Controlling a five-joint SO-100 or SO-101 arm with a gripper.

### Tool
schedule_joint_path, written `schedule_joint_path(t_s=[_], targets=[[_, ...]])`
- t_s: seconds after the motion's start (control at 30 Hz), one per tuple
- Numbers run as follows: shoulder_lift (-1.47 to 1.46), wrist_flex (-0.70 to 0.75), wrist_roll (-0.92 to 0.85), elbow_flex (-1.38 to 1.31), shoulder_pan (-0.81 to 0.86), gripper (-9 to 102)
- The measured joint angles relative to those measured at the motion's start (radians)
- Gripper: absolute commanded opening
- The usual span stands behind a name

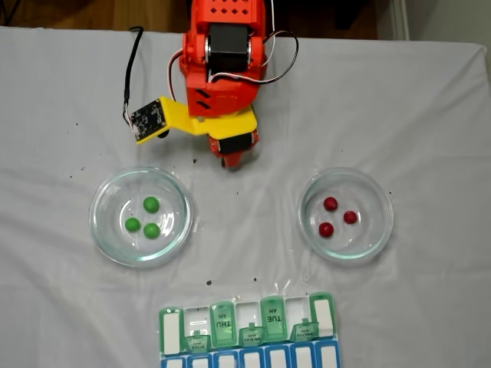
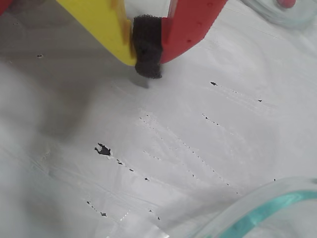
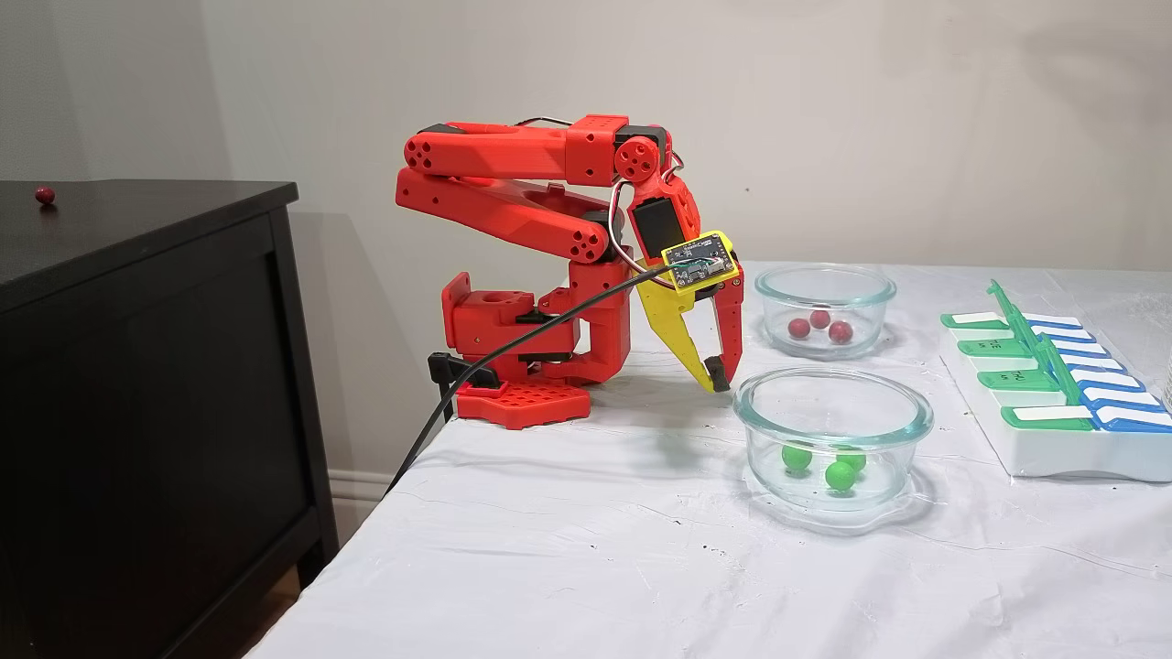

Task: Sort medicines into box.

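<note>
Medicines wait unsorted: three green pills in the left glass dish, three red pills in the right, pill organizer at the surface's near edge. The pincer, clenched and empty between the dishes, should release before descending squarely over one pill.

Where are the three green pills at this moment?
In the top-down fixed view the green pills lie in the left glass dish, left of the dish with red pills and above the pill organizer.
</note>
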Motion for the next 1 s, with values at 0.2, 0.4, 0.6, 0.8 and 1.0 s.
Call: schedule_joint_path(t_s=[0.2, 0.4, 0.6, 0.8, 1.0], targets=[[0.0, 0.0, -0.031, 0.0, -0.025, 0], [0.0, -0.035, -0.291, -0.005, -0.049, 0], [0.0, 0.029, -0.282, -0.175, -0.137, 0], [-0.138, 0.14, -0.181, -0.483, -0.285, 0], [-0.321, 0.156, -0.086, -0.683, -0.454, 0]])
